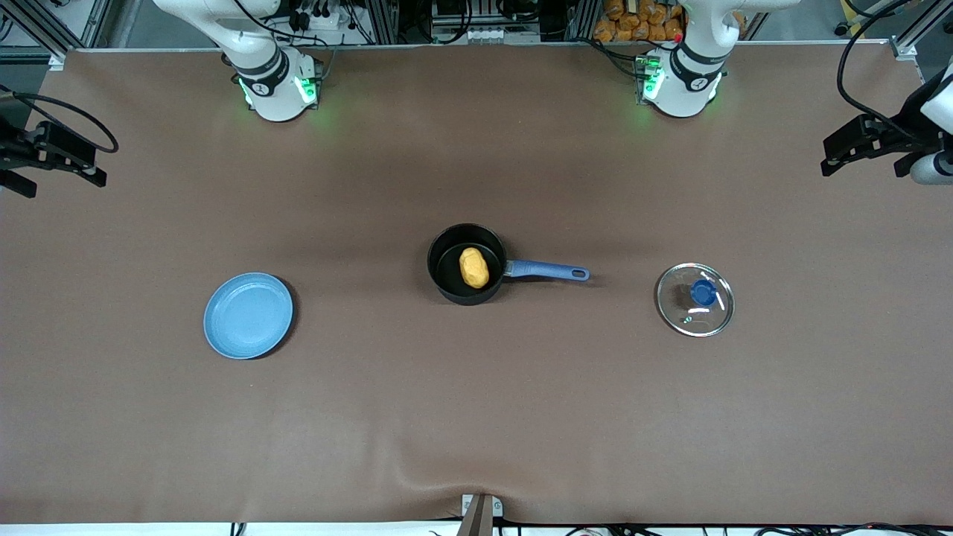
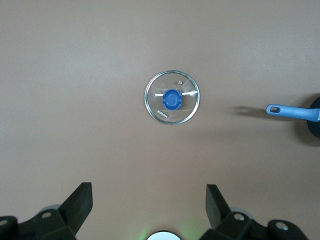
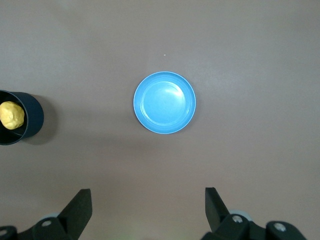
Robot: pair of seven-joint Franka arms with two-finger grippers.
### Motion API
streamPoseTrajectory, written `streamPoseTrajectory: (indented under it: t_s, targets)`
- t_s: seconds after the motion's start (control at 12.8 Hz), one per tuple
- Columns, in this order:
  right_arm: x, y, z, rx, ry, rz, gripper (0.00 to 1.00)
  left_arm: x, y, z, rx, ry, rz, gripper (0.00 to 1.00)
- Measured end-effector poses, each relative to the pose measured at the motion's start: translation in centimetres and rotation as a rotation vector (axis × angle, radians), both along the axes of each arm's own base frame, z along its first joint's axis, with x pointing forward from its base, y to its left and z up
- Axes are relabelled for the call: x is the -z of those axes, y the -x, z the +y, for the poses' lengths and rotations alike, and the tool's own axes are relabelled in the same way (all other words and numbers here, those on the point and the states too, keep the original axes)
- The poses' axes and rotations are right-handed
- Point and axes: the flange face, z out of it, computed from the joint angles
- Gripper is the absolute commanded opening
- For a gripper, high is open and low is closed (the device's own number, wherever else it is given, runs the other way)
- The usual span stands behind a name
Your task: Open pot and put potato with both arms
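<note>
The black pot (image 1: 467, 264) with its blue handle (image 1: 547, 271) stands uncovered at the table's middle. The yellow potato (image 1: 474, 268) lies inside it. The clear glass lid (image 1: 695, 299) with a blue knob lies flat on the table toward the left arm's end. My left gripper (image 2: 149, 200) hangs open and empty high over the table, between its base and the lid (image 2: 172, 97). My right gripper (image 3: 148, 202) hangs open and empty high over the table near the light-blue plate (image 3: 164, 102). The right wrist view also shows the pot (image 3: 30, 120) and potato (image 3: 11, 115).
The light-blue plate (image 1: 249, 315) lies empty toward the right arm's end of the table. Both arm bases (image 1: 279, 89) (image 1: 681, 85) stand along the table's edge farthest from the front camera. The brown table cover (image 1: 476, 417) bulges slightly at its near edge.
</note>
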Motion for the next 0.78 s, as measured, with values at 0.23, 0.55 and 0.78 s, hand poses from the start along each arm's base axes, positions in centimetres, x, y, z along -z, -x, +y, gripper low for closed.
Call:
streamPoseTrajectory:
  t_s: [0.23,0.55,0.78]
  targets:
    - [0.2,0.0,0.0,-0.005,0.000,0.004,1.00,0.7,-0.7,-0.1,0.001,0.000,0.000,1.00]
    - [0.8,-0.1,0.2,-0.007,0.001,-0.014,1.00,1.4,-1.2,-0.2,0.002,0.000,-0.008,1.00]
    - [1.2,1.2,0.3,-0.005,0.004,-0.057,1.00,1.0,-1.0,-0.5,-0.010,0.001,-0.022,1.00]
